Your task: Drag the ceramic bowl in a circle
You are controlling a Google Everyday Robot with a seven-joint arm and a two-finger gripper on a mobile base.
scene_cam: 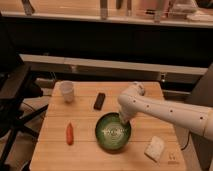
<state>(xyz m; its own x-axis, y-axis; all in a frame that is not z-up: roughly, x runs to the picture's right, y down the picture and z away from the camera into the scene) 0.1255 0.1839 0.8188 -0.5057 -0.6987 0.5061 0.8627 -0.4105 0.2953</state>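
Observation:
The ceramic bowl (113, 133) is round and glossy green with a dark rim and faint rings inside. It sits on the wooden table (85, 155), near the front middle. My white arm reaches in from the right. The gripper (123, 120) points down at the bowl's upper right rim, at or just inside it. The wrist hides the fingertips.
A small white cup (67, 91) stands at the table's back left. A black rectangular object (100, 100) lies behind the bowl. An orange carrot-like item (69, 133) lies left of the bowl. A white packet (154, 148) lies at the front right. A dark chair (15, 100) stands left.

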